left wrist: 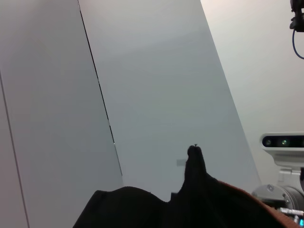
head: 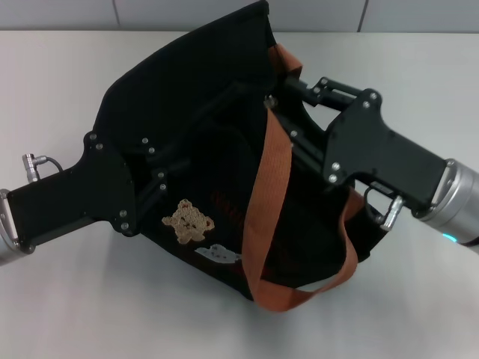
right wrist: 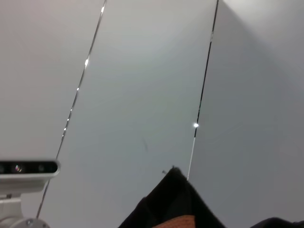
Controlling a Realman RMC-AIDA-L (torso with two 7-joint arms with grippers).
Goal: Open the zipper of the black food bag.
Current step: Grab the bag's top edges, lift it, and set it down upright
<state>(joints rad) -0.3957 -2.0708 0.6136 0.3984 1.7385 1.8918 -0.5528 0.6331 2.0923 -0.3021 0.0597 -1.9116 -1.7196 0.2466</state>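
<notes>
Black food bag [head: 202, 164] on the white worktop [head: 90, 314], slumped and tilted, far corner pulled up into a peak. Left tool [head: 161, 179] pressed into the bag's left side; right tool [head: 288, 112] reaching in at the top edge beside the handle root. Fingertips of both lost against black fabric: cannot tell whether spread, pressed together or pinching cloth.

Step judged in hand: bracing the bag and seeking the zipper. Zip track and silver pull tab not made out in any view; progress along the track not assessable.

Next move, as judged: one tool steadying fabric taut, the other closing on the slim tab and drawing along the track. Risk: soft cloth bunching, tab slipping.

Materials: limp matte woven fabric; orange-brown handle [head: 269, 194] of flat ribbed webbing, looping loose; tan bear patch [head: 188, 220] and pale grey patch [head: 218, 255], stitched flat.
</notes>
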